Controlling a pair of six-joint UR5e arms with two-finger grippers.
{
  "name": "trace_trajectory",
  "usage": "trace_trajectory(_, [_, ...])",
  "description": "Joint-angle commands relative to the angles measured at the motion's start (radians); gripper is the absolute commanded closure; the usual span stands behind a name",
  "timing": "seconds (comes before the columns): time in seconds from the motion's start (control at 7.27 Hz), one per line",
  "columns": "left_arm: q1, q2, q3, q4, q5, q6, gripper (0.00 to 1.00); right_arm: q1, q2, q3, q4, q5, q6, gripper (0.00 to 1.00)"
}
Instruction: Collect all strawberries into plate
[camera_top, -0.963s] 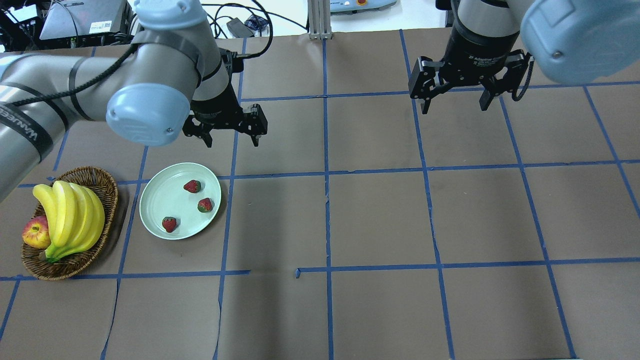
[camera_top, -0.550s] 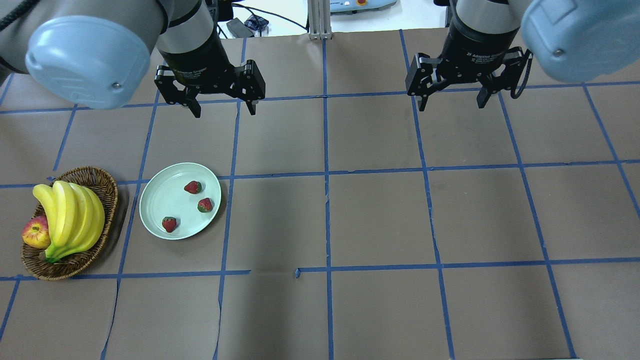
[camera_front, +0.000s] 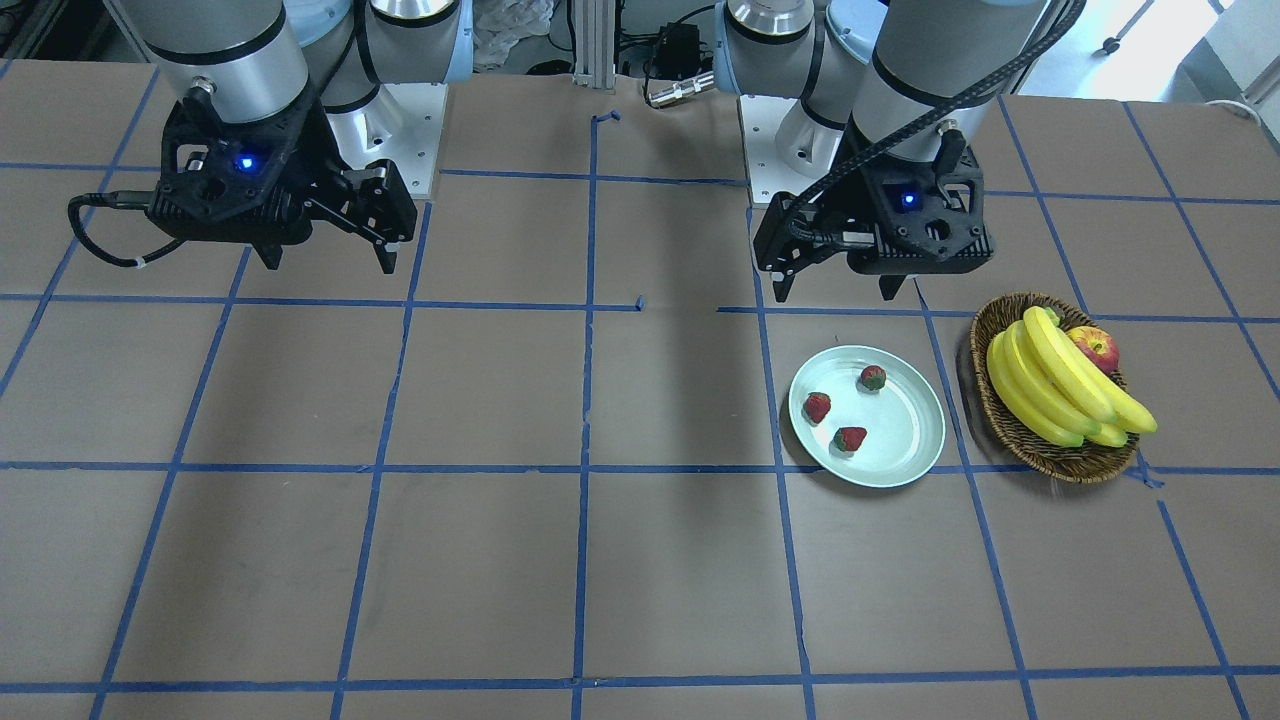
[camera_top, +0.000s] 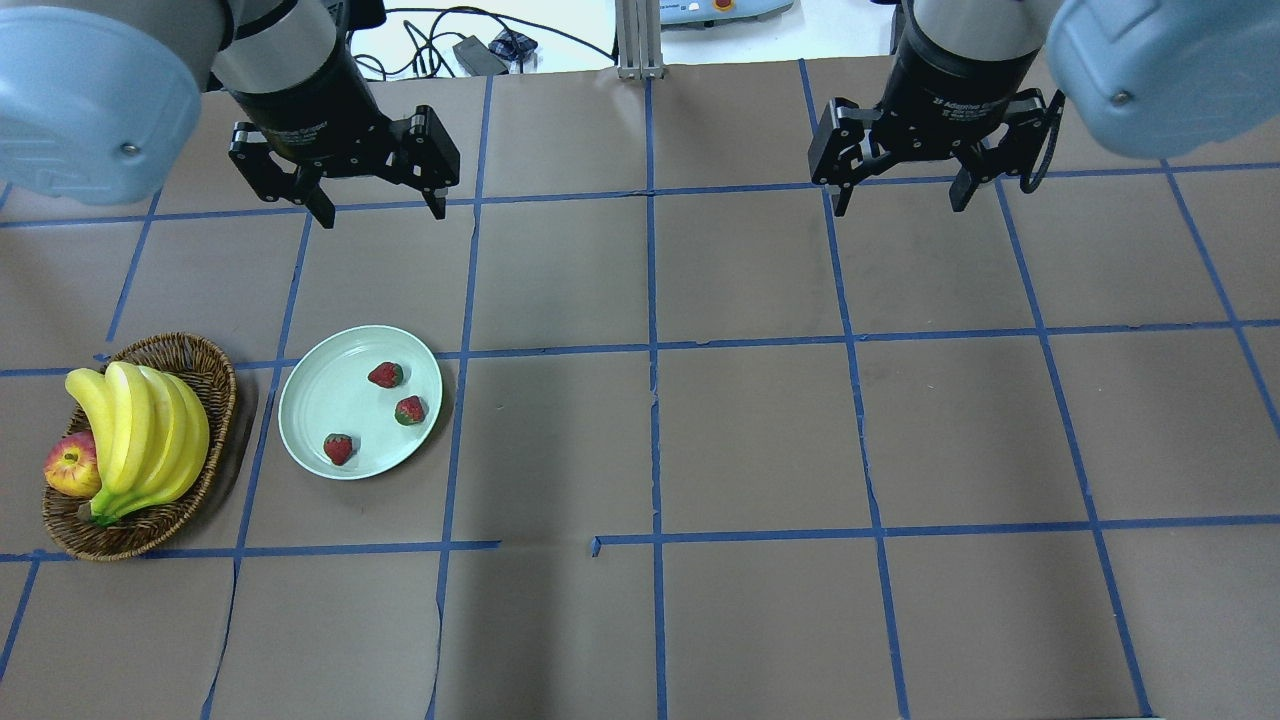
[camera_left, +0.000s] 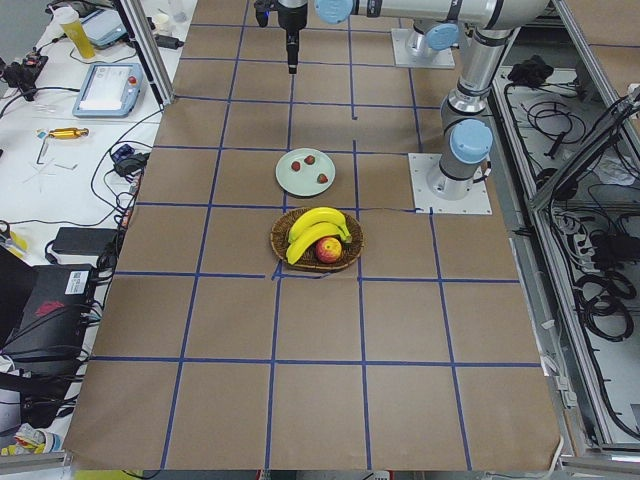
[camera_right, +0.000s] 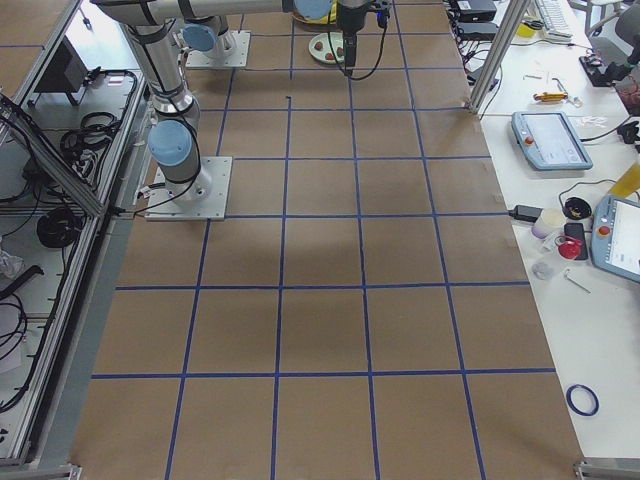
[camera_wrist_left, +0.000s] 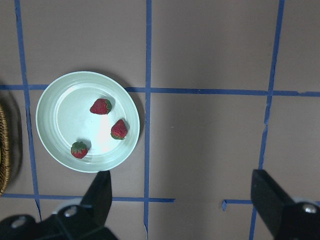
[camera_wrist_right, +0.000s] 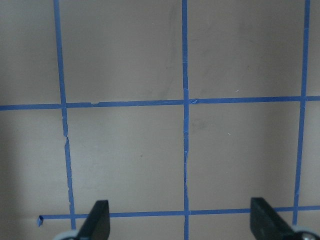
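Jaws on both arms are standing spread and gripping nothing, the left jaws and right jaws each hanging above the brown paper-covered counter (camera_top: 760, 440), well apart from the fruit. Three small red strawberries with green leafy caps (camera_top: 410, 410) are lying on their sides inside the round pale mint-green glossy plate (camera_top: 320, 400), none touching another. In the overhead view, the upper strawberry (camera_top: 385, 375) is lying across the view, cap to the right and tip to the left. The middle strawberry (camera_top: 410, 410) is turning its cap downward, tip upward. The lower strawberry (camera_top: 338, 449) is lying up-and-down, cap upward. Just beside the plate, a brown woven wicker basket (camera_top: 215, 370) is holding yellow bananas (camera_top: 140, 430) and a red-yellow apple (camera_top: 68, 468).
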Motion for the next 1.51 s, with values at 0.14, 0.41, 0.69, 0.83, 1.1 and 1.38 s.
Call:
trace_trajectory(0.14, [0.006,0.005,-0.002,-0.025,0.002,-0.004,0.0,0.002,-0.001,0.001,-0.001,0.0,0.001,0.0])
trace_trajectory(0.41, [0.006,0.007,-0.002,-0.025,-0.001,-0.013,0.0,0.002,-0.001,0.001,-0.001,0.0,0.001,0.0])
trace_trajectory(0.69, [0.008,0.005,-0.002,-0.025,-0.002,-0.013,0.0,0.002,-0.003,0.001,0.001,0.0,0.001,0.0])
trace_trajectory(0.83, [0.005,0.005,-0.004,-0.026,-0.002,-0.013,0.0,0.002,-0.003,0.001,0.002,0.001,0.001,0.0])
trace_trajectory(1.1, [0.003,0.005,-0.004,-0.026,-0.001,-0.013,0.0,0.002,-0.004,0.001,0.004,0.001,0.001,0.0])
trace_trajectory(1.38, [0.003,0.005,-0.011,-0.025,-0.002,-0.014,0.0,0.003,-0.004,0.002,0.002,0.001,0.001,0.0])
